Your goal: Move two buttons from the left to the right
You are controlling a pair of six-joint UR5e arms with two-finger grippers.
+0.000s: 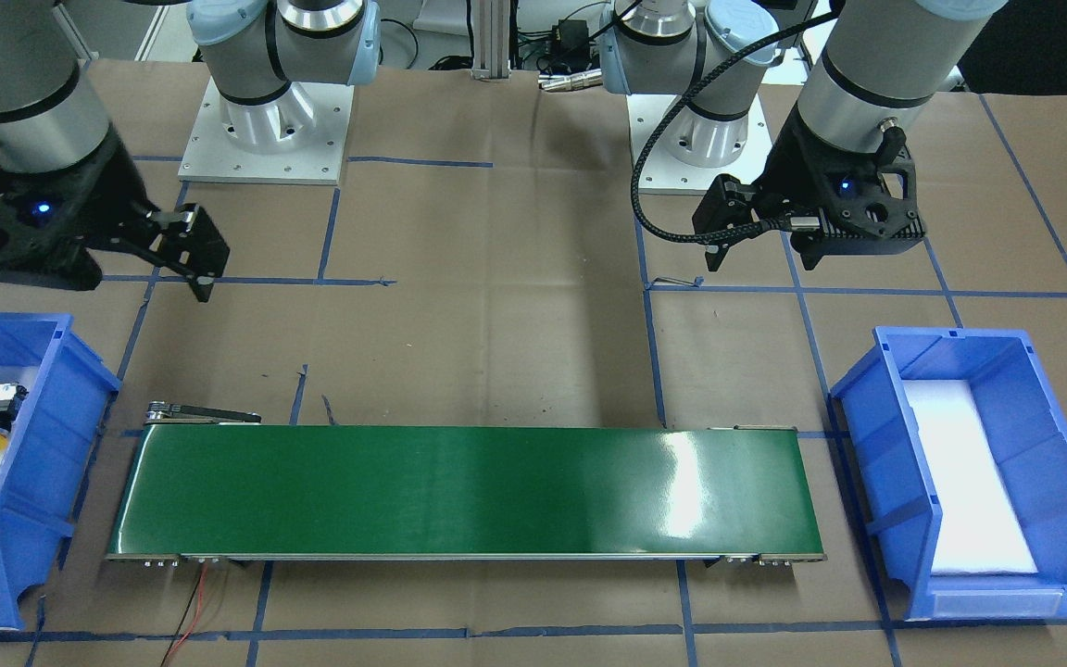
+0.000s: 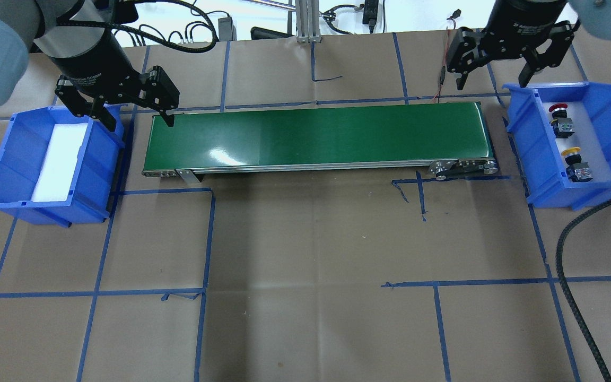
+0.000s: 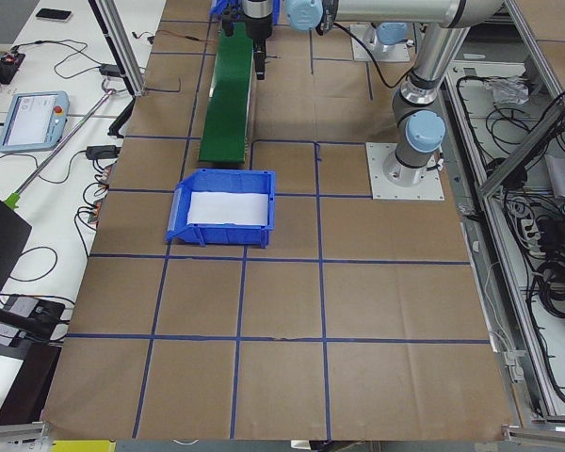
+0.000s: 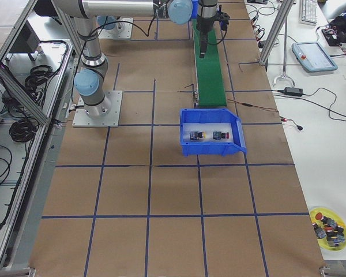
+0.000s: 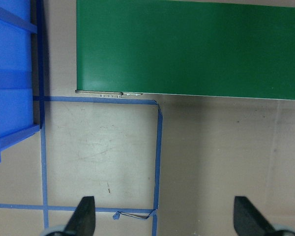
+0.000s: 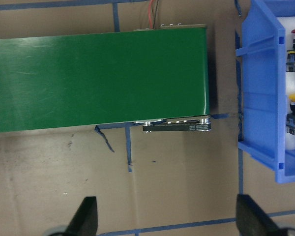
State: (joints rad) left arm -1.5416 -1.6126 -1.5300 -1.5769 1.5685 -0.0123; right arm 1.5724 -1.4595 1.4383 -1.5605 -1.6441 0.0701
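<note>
Both the left gripper (image 2: 140, 121) and right gripper (image 2: 491, 82) hover wide open, empty.

Two buttons (image 2: 560, 119) (image 2: 576, 162), two blue bins (image 2: 14, 159) (image 2: 609, 127), one belt (image 2: 316, 132)

the right bin (image 2: 527, 143) is standing open at the top, its blue walls ringing the red button (image 2: 560, 118) and the yellow button (image 2: 575, 162). the two are lying apart in a row, with white liner (image 2: 600, 132) showing between them and toward the outer wall. a narrow strip of table (image 2: 311, 239) is separating this bin from the conveyor belt (image 2: 316, 132), whose roller bracket (image 2: 462, 168) is jutting out on the robot's side. the left bin (image 2: 14, 159) is sitting just beside the belt's other end. the left gripper (image 2: 141, 123) and right gripper (image 2: 491, 85) are hanging above, jaws spread wide. a black cable (image 2: 563, 254) is looping on the robot's side of the right bin.
</note>
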